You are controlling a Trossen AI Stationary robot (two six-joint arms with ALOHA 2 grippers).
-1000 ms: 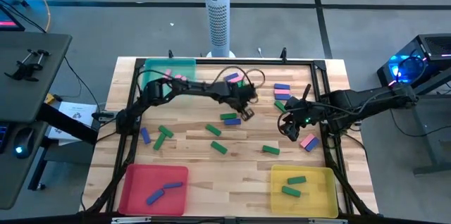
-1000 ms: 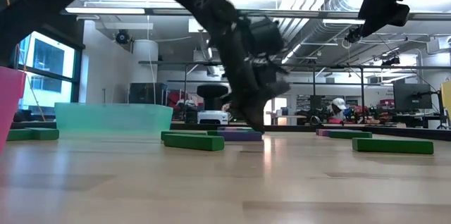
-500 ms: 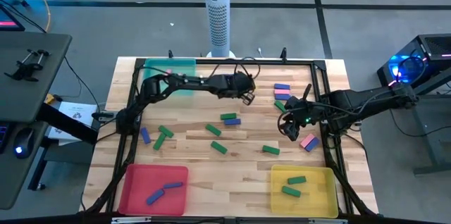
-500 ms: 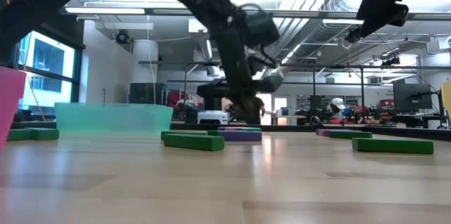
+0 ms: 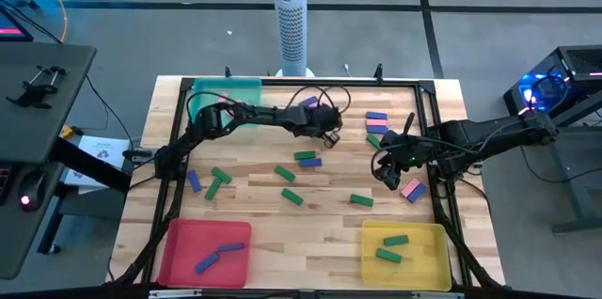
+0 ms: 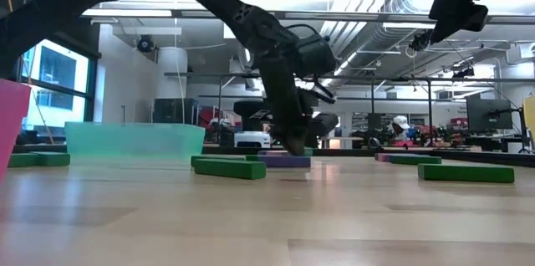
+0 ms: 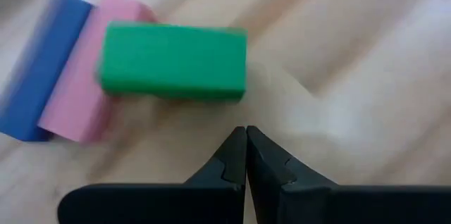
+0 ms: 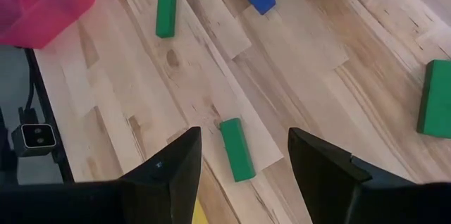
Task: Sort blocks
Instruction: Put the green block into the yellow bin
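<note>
On the bench (image 5: 254,200), the yellow tray (image 5: 406,252) at 5 o'clock holds two green blocks (image 5: 391,247); the red tray (image 5: 207,252) at 7 holds blue ones. At 3 o'clock the right tool (image 5: 388,171) hangs half open, empty. Toward 12, the left tool (image 5: 329,132) is pinched closed, empty, beside a green block (image 7: 173,62) lying against pink and blue ones.

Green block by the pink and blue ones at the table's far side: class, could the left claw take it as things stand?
Probably not yet. The left claw is shut just short of the green block. Nothing lies between them, but it must open first.
</note>
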